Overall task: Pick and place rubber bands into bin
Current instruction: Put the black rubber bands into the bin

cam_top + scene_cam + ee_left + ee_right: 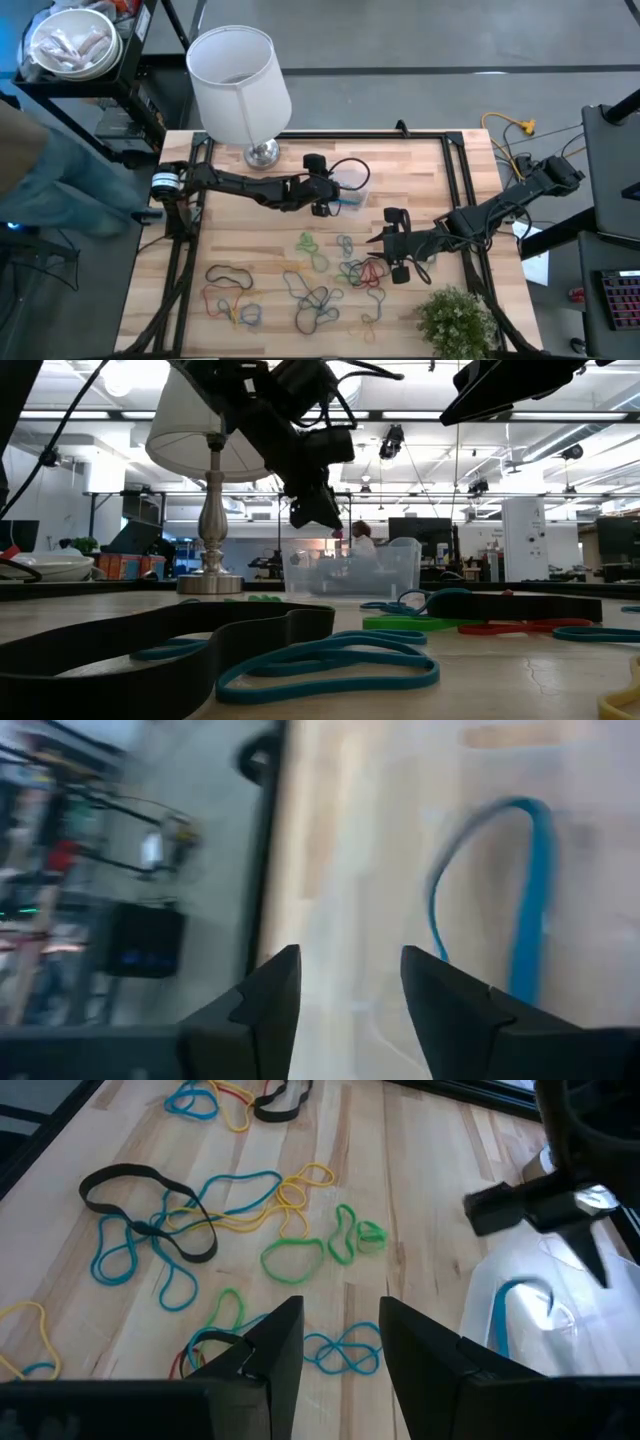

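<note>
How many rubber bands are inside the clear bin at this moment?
1: a blue rubber band lies in the bin, just below the open left gripper. The arm above may hide others.

1. The desk (250, 255) has a pale wooden plank top with a dark frame along its edges.
2. Under the left gripper (322, 208) stands the clear bin (352, 190).
3. Rubber bands (315, 295) lie scattered beside the right gripper (392, 262).
4. A lamp (262, 153) stands beyond the left gripper.
5. A small green plant (457, 320) sits near the right gripper.
</note>
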